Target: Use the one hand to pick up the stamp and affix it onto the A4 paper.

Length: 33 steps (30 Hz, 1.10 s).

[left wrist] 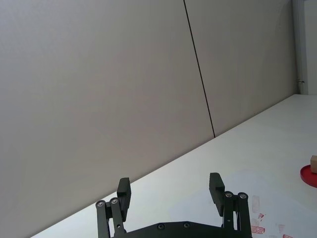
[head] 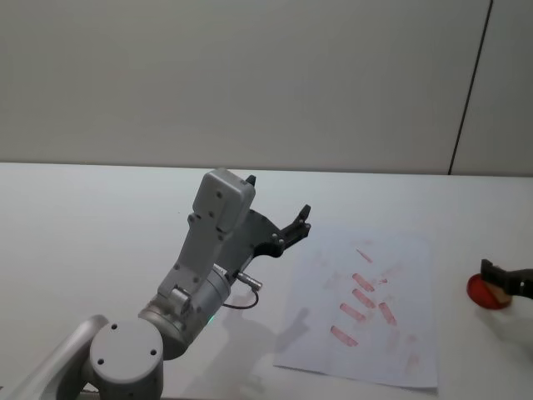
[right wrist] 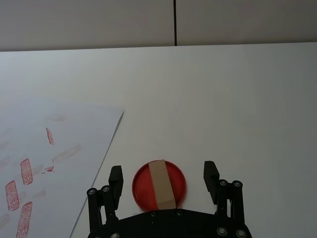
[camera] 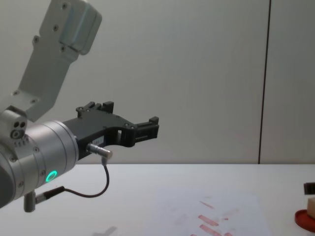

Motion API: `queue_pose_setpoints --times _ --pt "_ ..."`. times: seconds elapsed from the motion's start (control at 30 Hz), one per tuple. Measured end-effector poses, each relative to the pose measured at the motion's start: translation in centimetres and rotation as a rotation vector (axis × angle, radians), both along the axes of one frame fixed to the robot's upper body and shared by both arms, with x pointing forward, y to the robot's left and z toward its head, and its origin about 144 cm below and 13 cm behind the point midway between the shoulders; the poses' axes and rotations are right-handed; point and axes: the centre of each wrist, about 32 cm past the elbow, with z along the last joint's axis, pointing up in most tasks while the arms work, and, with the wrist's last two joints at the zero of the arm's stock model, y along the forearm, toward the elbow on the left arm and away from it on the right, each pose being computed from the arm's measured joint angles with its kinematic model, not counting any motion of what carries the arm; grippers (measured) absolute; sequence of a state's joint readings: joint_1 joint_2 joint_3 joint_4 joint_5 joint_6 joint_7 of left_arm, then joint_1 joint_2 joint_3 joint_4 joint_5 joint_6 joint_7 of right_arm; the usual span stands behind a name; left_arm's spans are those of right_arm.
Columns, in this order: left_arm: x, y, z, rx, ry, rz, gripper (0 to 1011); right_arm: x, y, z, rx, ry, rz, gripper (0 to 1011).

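Right gripper [head: 504, 277], in the head view, straddles the stamp [head: 500, 294] on the red pad [head: 476, 292], beside the A4 paper [head: 391, 350]; left gripper [head: 296, 227] hangs raised, spread. Right wrist view: jaws apart either side of the stamp, nothing pinched. Pickup and stamping apparently remain.

The head view looks steeply down at the desk [head: 100, 217]; the chest view looks level across it. Both share the A4 paper [head: 375, 333], right of centre.
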<state>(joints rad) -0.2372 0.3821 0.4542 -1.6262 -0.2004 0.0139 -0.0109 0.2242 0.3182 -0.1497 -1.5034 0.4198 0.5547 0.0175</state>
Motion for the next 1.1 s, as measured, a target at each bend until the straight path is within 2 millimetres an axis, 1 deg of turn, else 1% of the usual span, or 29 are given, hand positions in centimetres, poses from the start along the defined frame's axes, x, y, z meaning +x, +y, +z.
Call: queue_pose_setpoints --times 0.47,1.1 --pt "0.0 0.0 0.0 0.000 0.000 0.000 1002 0.7 0.7 -1.1 -0.019 0.035 0.006 1001" --pt "0.0 0.0 0.0 0.000 0.000 0.000 1002 1.3 1.4 -1.8 -0.047 0.054 0.006 1001"
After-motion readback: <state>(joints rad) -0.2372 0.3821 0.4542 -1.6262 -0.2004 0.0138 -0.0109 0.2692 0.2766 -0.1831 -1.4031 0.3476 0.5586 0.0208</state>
